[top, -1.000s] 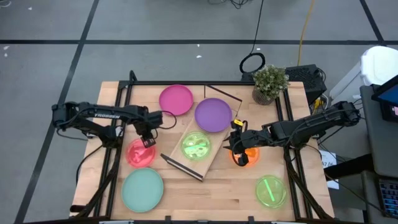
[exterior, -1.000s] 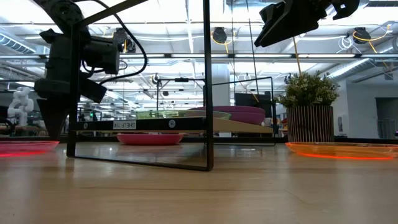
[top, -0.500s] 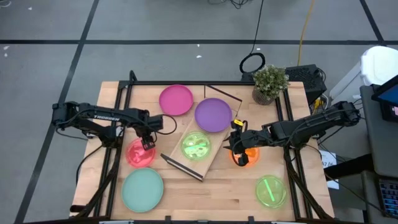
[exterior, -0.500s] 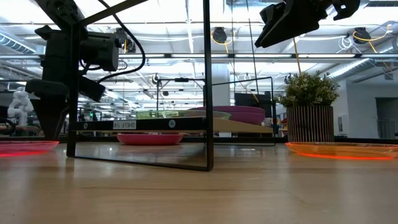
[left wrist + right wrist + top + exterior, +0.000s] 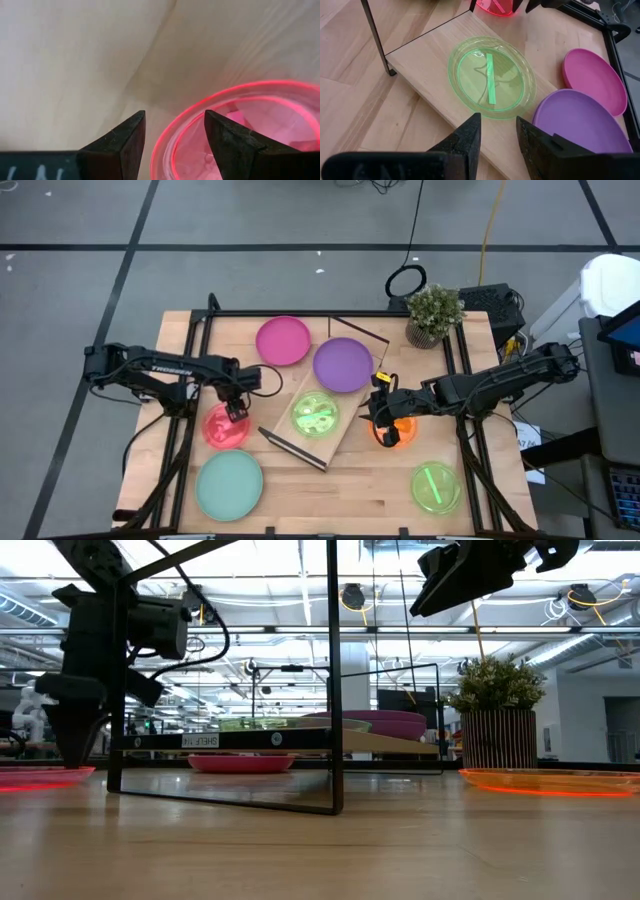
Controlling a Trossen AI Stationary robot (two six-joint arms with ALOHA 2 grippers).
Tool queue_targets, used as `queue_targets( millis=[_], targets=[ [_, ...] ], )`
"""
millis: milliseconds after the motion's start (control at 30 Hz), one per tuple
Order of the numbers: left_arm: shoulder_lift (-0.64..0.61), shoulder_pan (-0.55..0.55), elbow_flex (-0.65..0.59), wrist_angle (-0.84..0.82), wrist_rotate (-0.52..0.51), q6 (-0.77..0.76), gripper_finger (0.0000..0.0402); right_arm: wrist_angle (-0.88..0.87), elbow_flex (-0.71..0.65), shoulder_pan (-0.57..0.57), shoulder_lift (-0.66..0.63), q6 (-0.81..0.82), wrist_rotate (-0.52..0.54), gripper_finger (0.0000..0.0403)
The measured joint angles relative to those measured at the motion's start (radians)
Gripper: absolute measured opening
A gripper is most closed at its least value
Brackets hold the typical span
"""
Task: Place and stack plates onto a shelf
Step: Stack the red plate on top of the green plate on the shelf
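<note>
We see a big wooden table. On it lies the shelf, set at a slant in the middle. A purple plate sits on the far end of the shelf, and a lime plate sits on the near part. A pink plate lies on the table beside the purple one. A mint plate lies near the front on the left. Another lime plate lies near the front on the right.

The left gripper hangs low over the rim of the red plate, its fingers spread with the rim between them. The right gripper hangs above the orange plate, fingers a little apart, holding nothing.

A small plant stands at the far right corner.
</note>
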Motion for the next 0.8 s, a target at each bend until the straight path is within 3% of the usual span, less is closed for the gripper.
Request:
queue_targets(
  millis=[200, 367, 800],
  targets=[
    [0.000, 0.000, -0.007, -0.001, 0.001, -0.048, 0.0209, 0.000, 0.000, 0.000, 0.000, 0.000, 0.000, 0.0107],
    [0.000, -0.001, -0.018, 0.002, 0.062, -0.063, 0.0203, 0.000, 0.000, 0.000, 0.000, 0.000, 0.000, 0.0107],
    [-0.002, -0.001, -0.061, 0.035, 0.075, -0.101, 0.0091, 0.000, 0.000, 0.000, 0.000, -0.003, 0.000, 0.0107]
  ],
)
